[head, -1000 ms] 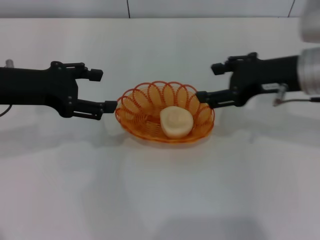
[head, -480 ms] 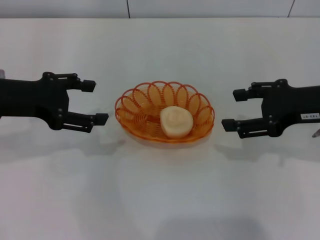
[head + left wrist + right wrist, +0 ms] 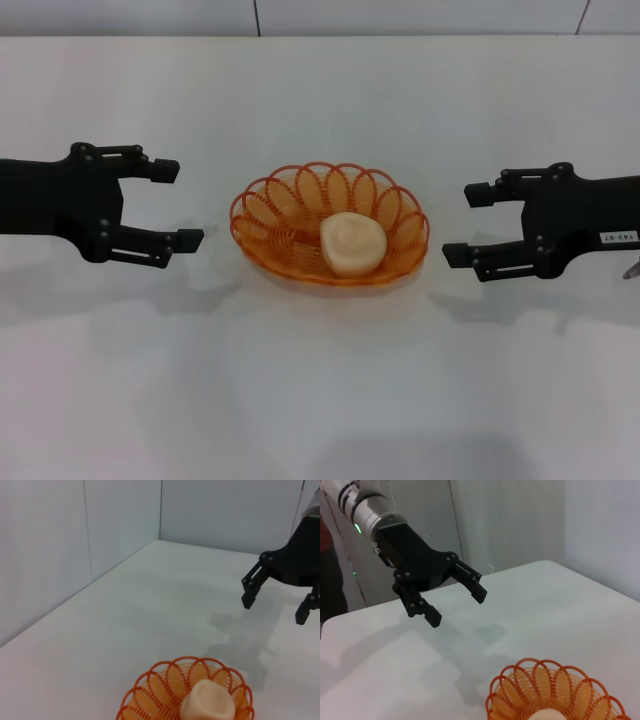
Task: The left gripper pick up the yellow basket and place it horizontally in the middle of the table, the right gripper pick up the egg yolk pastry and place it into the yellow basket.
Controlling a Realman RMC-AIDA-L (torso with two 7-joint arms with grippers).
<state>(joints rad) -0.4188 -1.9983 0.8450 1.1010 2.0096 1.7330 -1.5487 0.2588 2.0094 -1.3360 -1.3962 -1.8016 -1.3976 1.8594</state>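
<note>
**A:** Two claws, both empty. The yellow basket sits flat around the middle of the table, a bit nearer the far edge than the near one, and the egg yolk pastry is inside it, a little right of its middle.

**B:** Where are the arms then?

**A:** The left gripper hangs over the left side of the table, fingers spread wide with nothing in them, clear of the basket rim. The right gripper mirrors it over the right side, fingers also parted and empty.

**B:** Is the pastry touching the basket wall?

**A:** Looks like it leans on the near-right wall, but the wire loops make that hard to say for sure.
</note>
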